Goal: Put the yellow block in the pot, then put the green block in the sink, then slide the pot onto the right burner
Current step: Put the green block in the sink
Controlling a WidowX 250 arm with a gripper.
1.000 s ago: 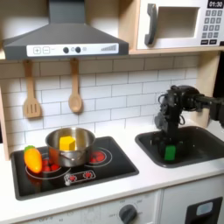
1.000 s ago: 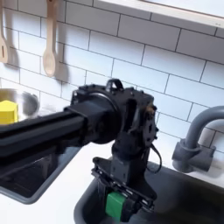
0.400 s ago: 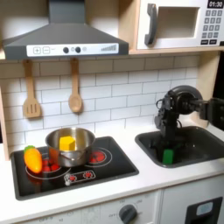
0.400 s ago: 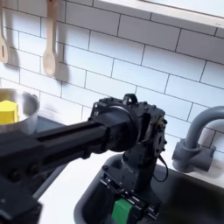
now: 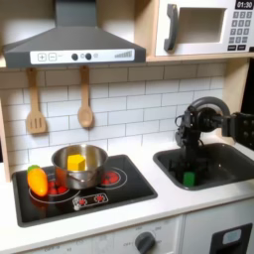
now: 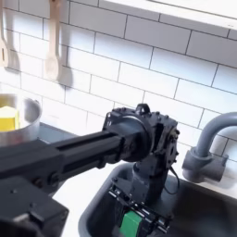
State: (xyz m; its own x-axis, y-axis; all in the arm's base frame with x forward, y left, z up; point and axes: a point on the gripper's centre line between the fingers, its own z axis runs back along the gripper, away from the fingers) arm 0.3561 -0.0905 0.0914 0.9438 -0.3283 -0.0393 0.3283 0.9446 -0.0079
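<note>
First exterior view: gripper [image 5: 188,171] is down inside the sink [image 5: 230,159], arm reaching in from the first exterior view's right. Green block [image 5: 189,179] sits right at the fingertips, low in the basin. Pot [image 5: 81,165] is well off to the first exterior view's left of the gripper, between the stove's [image 5: 129,189] two burners, w/ the yellow block [image 5: 75,161] already inside it. An orange oval toy [image 5: 37,180] lies just past the pot, further from the gripper.

Second exterior view: gripper [image 6: 135,216] hangs close over the sink [image 6: 199,213] floor, fingers narrow around the green block [image 6: 130,225], which looks pinched between them; can't tell if it touches the bottom yet. Faucet [image 6: 208,148] stands near, to the second exterior view's right of the gripper. Pot [image 6: 26,111] and yellow block [image 6: 7,118] sit far off to the second exterior view's left.

Risks, as I judge them: opening too high could let the block bounce; lifting out fast could catch the wrist on the faucet or sink edge. Later, pushing the pot off-centre might tip it or knock the orange toy.
</note>
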